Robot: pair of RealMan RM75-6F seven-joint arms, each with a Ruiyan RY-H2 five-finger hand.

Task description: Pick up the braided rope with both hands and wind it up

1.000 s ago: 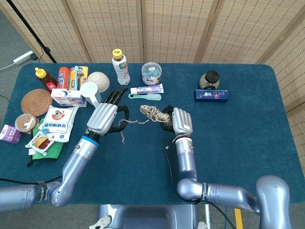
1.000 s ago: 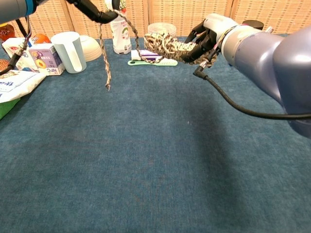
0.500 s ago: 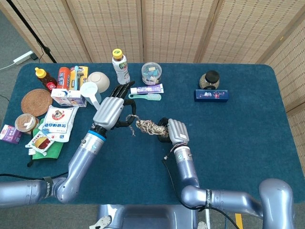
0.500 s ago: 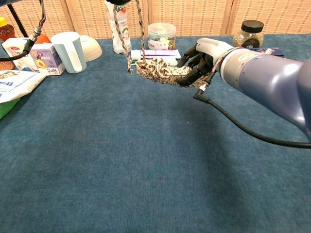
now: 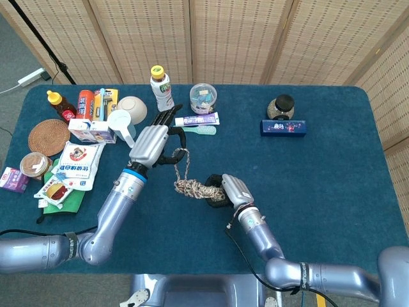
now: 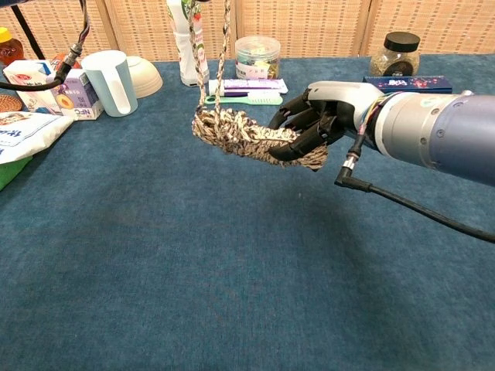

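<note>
The braided rope (image 5: 193,188) (image 6: 246,137) is a beige and brown cord, mostly wound into a thick bundle held above the blue table. My right hand (image 5: 228,190) (image 6: 319,122) grips one end of that bundle, which sticks out to the left. Two strands run up from the bundle to my left hand (image 5: 155,145), which holds the loose end above it. In the chest view the left hand is above the top edge and only the strands (image 6: 216,54) show.
A hairbrush (image 5: 195,130) and toothpaste box (image 5: 196,119) lie just behind the hands. A white cup (image 5: 121,125), bowl (image 5: 131,106), bottle (image 5: 162,81) and snack packs (image 5: 78,163) crowd the left. A jar (image 5: 280,107) and blue box (image 5: 284,126) sit at the back right.
My right hand has carried the bundle toward the near side and lower. The left hand has shifted slightly toward the back, so the strands now hang nearly straight down to the bundle.
</note>
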